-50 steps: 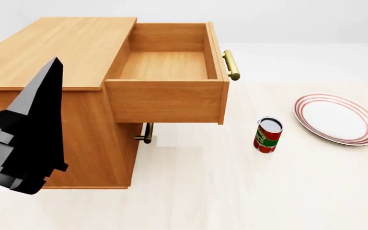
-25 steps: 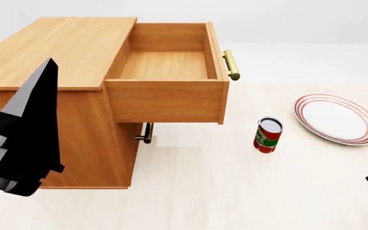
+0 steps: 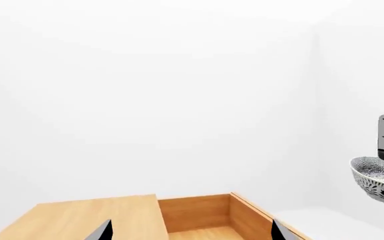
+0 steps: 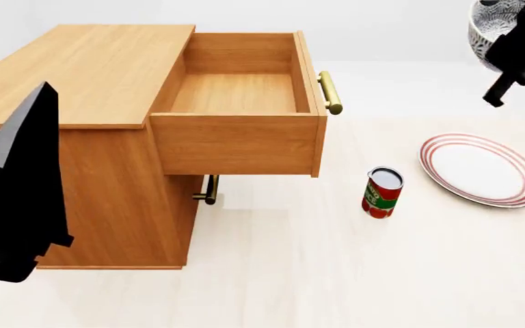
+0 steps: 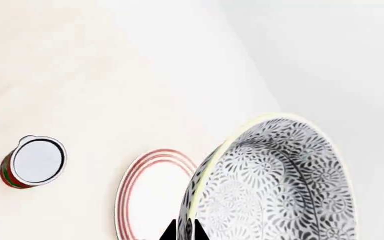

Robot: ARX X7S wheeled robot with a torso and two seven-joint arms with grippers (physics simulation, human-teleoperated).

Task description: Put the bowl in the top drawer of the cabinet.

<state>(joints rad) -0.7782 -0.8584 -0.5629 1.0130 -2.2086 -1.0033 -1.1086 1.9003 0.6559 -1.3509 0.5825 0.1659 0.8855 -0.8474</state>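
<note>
above plate, right fingers clamped on bowl rim; left fingers apart.

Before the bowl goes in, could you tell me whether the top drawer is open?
Open: the top drawer is pulled out, its inside bare.

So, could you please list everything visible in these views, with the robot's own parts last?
Boxy light-orange wooden cabinet: one, left side of the head view.
Shallow light-wood top drawer: one, pulled open, nothing in it, brass bar handle on its front.
Lower brass handle: one, beneath the open drawer.
Red-labelled can: one, upright on the floor, between cabinet and plate.
Flat white plate with red rim rings: one, on the floor, right of the can.
Dark-patterned white bowl: one, held aloft at upper right.
Left gripper: black, empty, above the cabinet.
Right gripper: black, jaws clamping the bowl's rim.
</note>
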